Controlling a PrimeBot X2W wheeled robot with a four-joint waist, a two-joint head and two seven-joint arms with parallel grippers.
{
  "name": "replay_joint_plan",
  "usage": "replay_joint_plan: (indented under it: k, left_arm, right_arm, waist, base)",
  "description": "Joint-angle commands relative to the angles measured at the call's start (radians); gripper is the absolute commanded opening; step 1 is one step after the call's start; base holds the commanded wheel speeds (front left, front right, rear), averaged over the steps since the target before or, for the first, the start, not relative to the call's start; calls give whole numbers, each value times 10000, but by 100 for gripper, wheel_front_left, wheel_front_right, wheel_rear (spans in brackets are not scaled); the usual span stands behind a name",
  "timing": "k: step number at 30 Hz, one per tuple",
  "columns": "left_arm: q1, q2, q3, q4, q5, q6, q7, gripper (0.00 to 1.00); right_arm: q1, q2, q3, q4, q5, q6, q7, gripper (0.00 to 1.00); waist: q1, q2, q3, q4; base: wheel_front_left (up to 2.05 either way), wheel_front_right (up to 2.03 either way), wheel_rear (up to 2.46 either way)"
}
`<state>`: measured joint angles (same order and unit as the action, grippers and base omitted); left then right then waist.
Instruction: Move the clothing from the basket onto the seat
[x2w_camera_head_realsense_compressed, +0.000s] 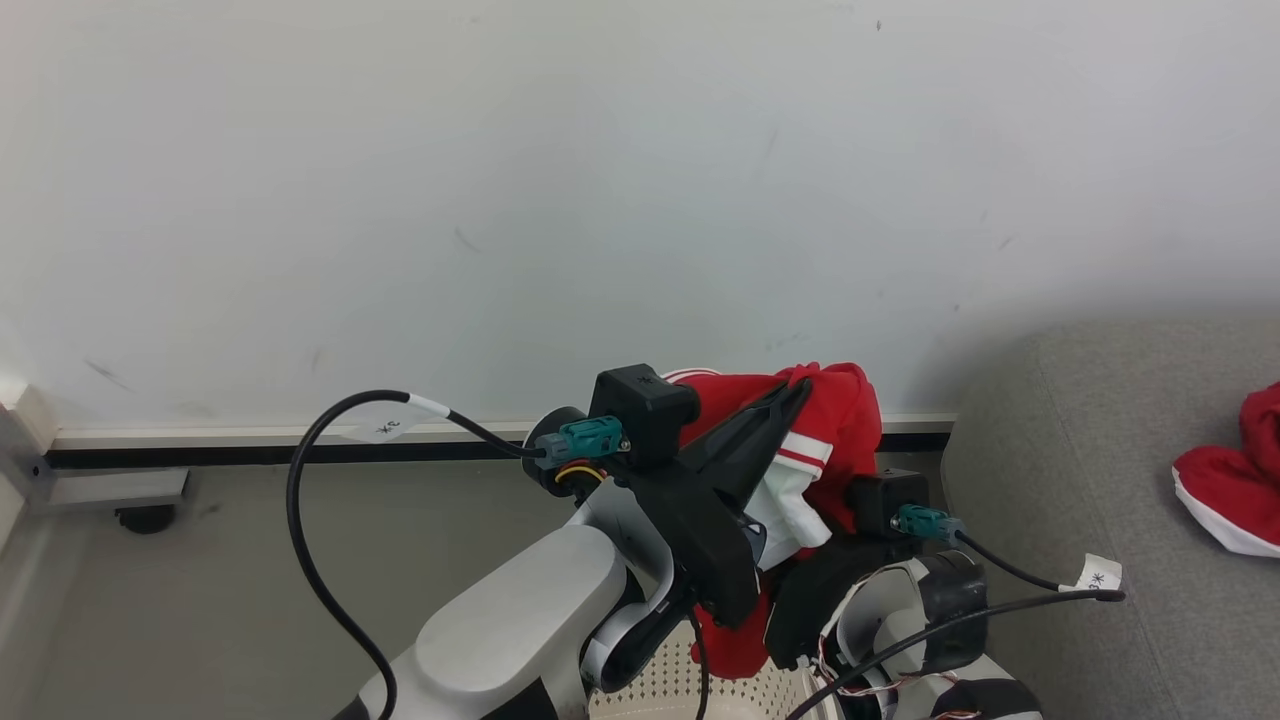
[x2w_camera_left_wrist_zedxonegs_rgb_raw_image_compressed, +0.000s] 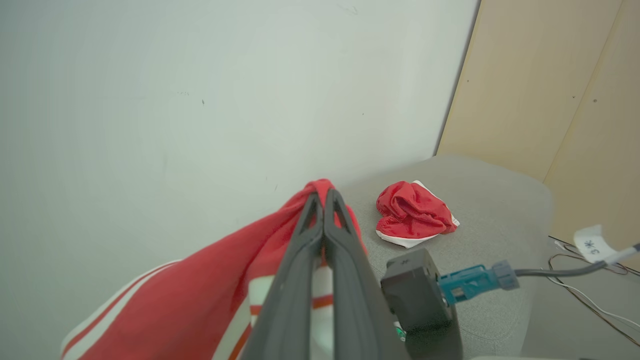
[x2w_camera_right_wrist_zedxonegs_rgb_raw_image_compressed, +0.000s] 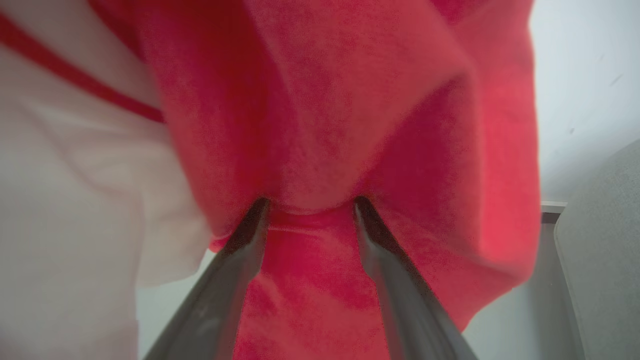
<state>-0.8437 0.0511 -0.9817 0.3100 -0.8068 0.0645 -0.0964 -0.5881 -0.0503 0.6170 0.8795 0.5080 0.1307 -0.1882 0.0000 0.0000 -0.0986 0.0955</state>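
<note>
On the grey sofa (x2w_camera_head_realsense_compressed: 1080, 450), one red garment (x2w_camera_head_realsense_compressed: 1235, 485) delivered; beside the sofa, a striped garment (x2w_camera_head_realsense_compressed: 840, 420) pending, clamped in my left gripper (x2w_camera_left_wrist_zedxonegs_rgb_raw_image_compressed: 322, 197), right gripper (x2w_camera_right_wrist_zedxonegs_rgb_raw_image_compressed: 310, 205) spread beneath.

- Blocked straight ahead of the left pincer (x2w_camera_left_wrist_zedxonegs_rgb_raw_image_compressed: 324, 196) by the white wall (x2w_camera_left_wrist_zedxonegs_rgb_raw_image_compressed: 175, 100).
- Open to its right over bare grey seat (x2w_camera_left_wrist_zedxonegs_rgb_raw_image_compressed: 500, 210), bar one red garment (x2w_camera_left_wrist_zedxonegs_rgb_raw_image_compressed: 412, 215).
- Crowded just right of it by a dark block (x2w_camera_left_wrist_zedxonegs_rgb_raw_image_compressed: 415, 295) and cable (x2w_camera_left_wrist_zedxonegs_rgb_raw_image_compressed: 550, 272).
- Smothered around the right pincer (x2w_camera_right_wrist_zedxonegs_rgb_raw_image_compressed: 311, 202) by draped red clothing (x2w_camera_right_wrist_zedxonegs_rgb_raw_image_compressed: 325, 100).
</note>
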Motion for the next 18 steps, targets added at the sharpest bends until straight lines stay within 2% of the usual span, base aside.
replay_joint_plan:
  k: [1, 10, 11, 12, 13, 18]
  left_arm:
    - [-128, -9, -61, -10, -20, 64, -40, 0]
    - [37, 133, -25, 366, -76, 95, -225, 0]
    - [68, 169, 15, 439, -54, 138, -302, 6]
    - [109, 205, 67, 508, -26, 165, -399, 29]
    - [159, 259, 91, 602, 11, 202, -480, 100]
    - [447, 554, 227, 1120, 58, 406, -834, 100]
  right_arm:
    - [-145, 18, 89, 106, 73, 1, -111, 0]
    - [-404, 19, 246, 437, 130, 1, -408, 0]
    - [-403, 19, 262, 477, 108, 1, -436, 0]
    - [-387, 19, 278, 500, 91, 1, -455, 0]
    - [-364, 19, 300, 512, 83, 1, -483, 0]
    - [-170, 19, 342, 418, -2, 1, -567, 0]
  waist:
    - [0, 0, -7, -31]
    - [0, 0, -27, -189]
    - [0, 0, -34, -213]
    - [0, 0, -39, -238]
    - [0, 0, -47, -270]
    - [0, 0, -92, -433]
  base:
    - [0, 0, 0]
    - [0, 0, 0]
    - [0, 0, 0]
    - [0, 0, 0]
    - [0, 0, 0]
    - [0, 0, 0]
